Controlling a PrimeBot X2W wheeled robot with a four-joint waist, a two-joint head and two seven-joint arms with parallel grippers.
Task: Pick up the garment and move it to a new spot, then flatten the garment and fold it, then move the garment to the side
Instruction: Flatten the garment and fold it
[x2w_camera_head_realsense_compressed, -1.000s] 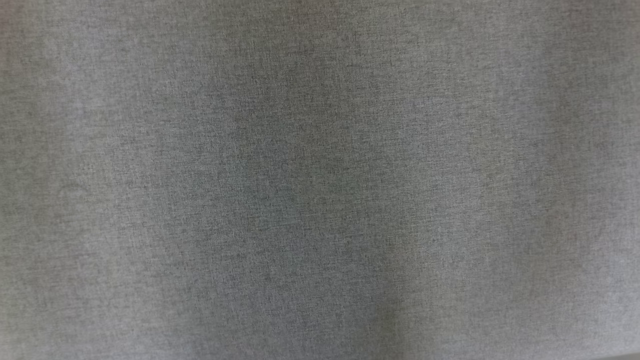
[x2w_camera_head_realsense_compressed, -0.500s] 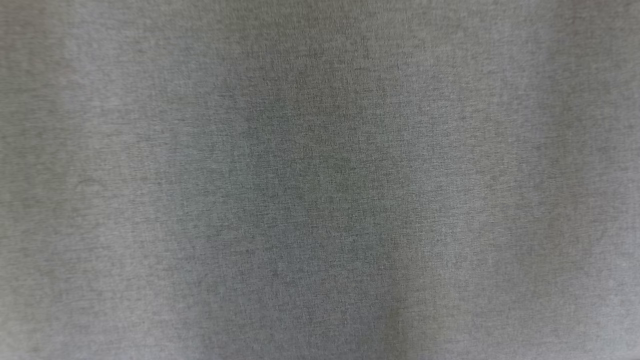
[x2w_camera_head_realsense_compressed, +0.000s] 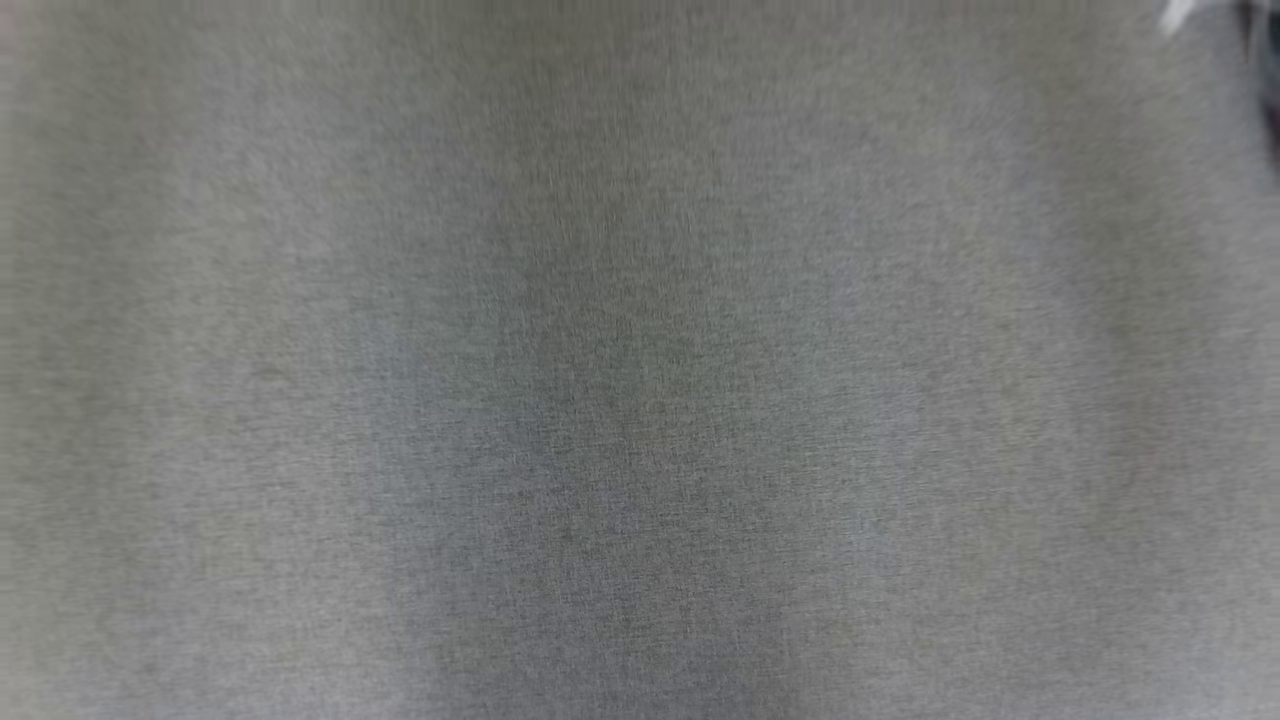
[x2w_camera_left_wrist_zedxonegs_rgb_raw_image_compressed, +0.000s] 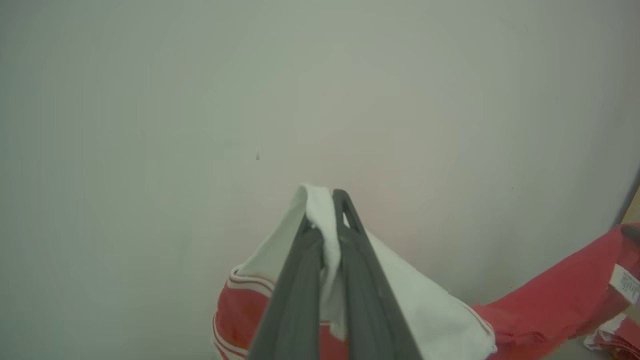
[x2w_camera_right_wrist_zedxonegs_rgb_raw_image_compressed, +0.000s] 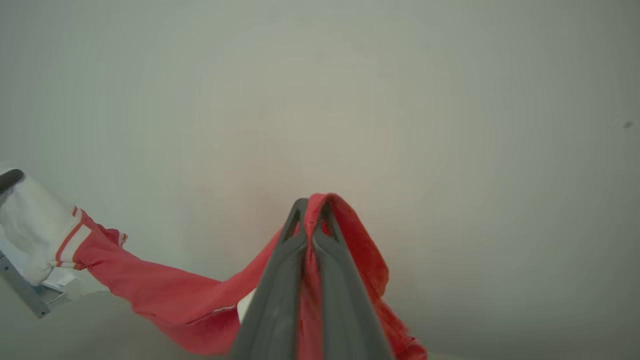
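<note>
Left wrist view: the left claw (x2w_camera_left_wrist_zedxonegs_rgb_raw_image_compressed: 324, 196), rising from 6 o'clock, is pinched tight on a white fold of the garment (x2w_camera_left_wrist_zedxonegs_rgb_raw_image_compressed: 555, 300). From the tips, white cloth with red-and-white striped trim drops toward 7 o'clock. A red band sags away toward 3 o'clock, where a small label (x2w_camera_left_wrist_zedxonegs_rgb_raw_image_compressed: 625, 284) hangs.

Right wrist view: the right claw (x2w_camera_right_wrist_zedxonegs_rgb_raw_image_compressed: 313, 205), also rising from 6 o'clock, is clamped on a red fold of the garment (x2w_camera_right_wrist_zedxonegs_rgb_raw_image_compressed: 165, 295). The cloth swags loosely toward 9 o'clock, ending in the white part. The garment hangs in the air between both claws, against a pale blank background.

Head view: a blurred grey surface (x2w_camera_head_realsense_compressed: 640, 400). A white-and-dark smear at 2 o'clock is too blurred to name.

The garment looks light, thin and limp. It will likely droop, bunch and twist rather than hold a shape. Such small pinches may slip under a tug. For flattening, firmer holds at two corners or along the striped hem, spread well apart, seem best.
</note>
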